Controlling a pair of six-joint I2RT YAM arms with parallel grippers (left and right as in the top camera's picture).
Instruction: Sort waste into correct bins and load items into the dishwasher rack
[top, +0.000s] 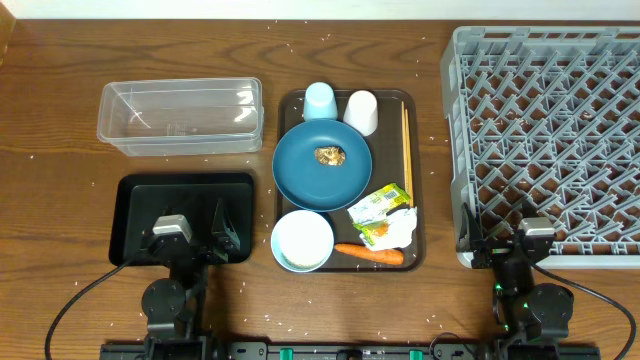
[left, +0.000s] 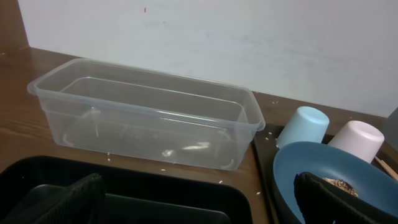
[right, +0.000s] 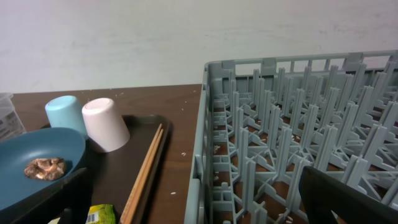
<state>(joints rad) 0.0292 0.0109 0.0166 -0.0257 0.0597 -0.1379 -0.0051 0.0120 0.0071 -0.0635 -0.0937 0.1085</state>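
Tub (top: 180, 120) glossy clr plastic, rack (top: 545, 130) matt grey plastic.

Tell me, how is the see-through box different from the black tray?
The clear tub is see-through; the black tray is solid black. The tub has tall walls, while the tray is shallow. The tub sits further back on the table, and the tray lies in front of it, nearer the robot. Both are rectangles of about the same size, left of the brown serving tray.

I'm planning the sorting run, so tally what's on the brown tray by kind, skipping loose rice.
Cups: 2, light-blue cup, white cup
Plates: 1, dark-blue plate
Bowls: 1, light-blue bowl
Chopsticks: 1 pair
Waste pieces: 4, wrapper, crumpled white piece, carrot, brown lump
Total: 9
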